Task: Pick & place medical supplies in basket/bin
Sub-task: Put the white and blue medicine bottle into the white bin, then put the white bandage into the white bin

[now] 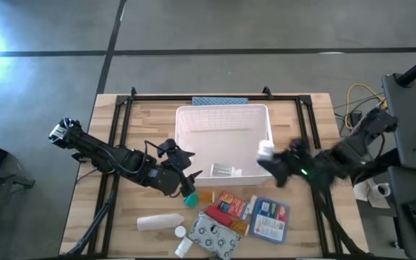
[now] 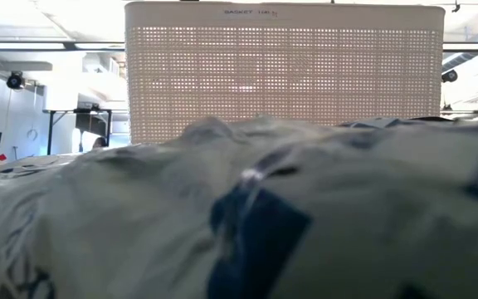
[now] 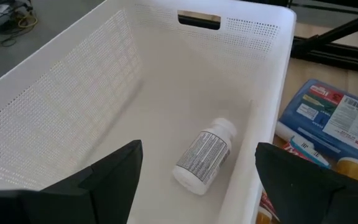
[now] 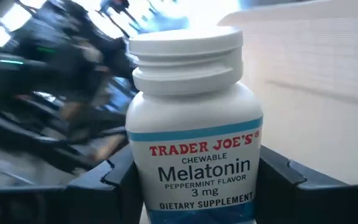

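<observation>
Pinching melatonin bottle (image 4: 191, 124) at body, right gripper (image 1: 271, 165) holds it upright at bin's (image 1: 222, 115) right wall. Bottle: light rigid plastic, glossy label, likely slippery; grip mid-body below cap. Left gripper (image 1: 186, 177), jaws spread and empty, hangs at bin's near-left corner. One pill bottle (image 3: 205, 155) lies inside bin. Other supplies (image 1: 230, 217) clustered just beside bin's near wall.

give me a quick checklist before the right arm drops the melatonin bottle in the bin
1. Melatonin bottle held in right end effector: ok.
2. Bottle over the bin's interior: not ok, it sits at the right wall.
3. Landing spot free: ok, only one pill bottle lies inside.
4. Left end effector clear of the drop: ok, open at the bin's near left corner.
5. Height above the rim: cannot tell.
</observation>
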Controlling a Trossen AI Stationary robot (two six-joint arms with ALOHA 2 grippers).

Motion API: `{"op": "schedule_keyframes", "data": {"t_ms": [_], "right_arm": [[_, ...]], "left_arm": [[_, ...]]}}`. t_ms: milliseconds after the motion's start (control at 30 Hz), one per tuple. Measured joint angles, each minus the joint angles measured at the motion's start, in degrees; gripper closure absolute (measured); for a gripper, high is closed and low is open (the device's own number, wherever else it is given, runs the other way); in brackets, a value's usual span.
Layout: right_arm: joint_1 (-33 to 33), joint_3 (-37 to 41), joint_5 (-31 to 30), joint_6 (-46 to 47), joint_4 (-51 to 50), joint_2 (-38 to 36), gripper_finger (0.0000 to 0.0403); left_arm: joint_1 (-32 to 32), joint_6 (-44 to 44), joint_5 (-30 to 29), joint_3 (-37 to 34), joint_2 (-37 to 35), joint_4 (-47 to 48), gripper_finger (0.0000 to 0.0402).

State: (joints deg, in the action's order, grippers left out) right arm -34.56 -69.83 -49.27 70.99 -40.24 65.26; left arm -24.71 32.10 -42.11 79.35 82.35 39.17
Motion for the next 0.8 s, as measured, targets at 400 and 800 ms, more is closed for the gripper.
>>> {"op": "schedule_keyframes", "data": {"t_ms": [400, 800], "right_arm": [[27.1, -0.2, 29.2, -16.3, -3.8, 10.5, 0.0160], [27.2, -14.5, 21.6, -28.2, -30.1, 22.0, 0.0095]], "left_arm": [[0.0, 13.1, -2.9, 0.2, -0.4, 0.8, 0.0109], [0.0, 19.7, -4.0, 0.2, -5.6, 6.3, 0.0109]]}}
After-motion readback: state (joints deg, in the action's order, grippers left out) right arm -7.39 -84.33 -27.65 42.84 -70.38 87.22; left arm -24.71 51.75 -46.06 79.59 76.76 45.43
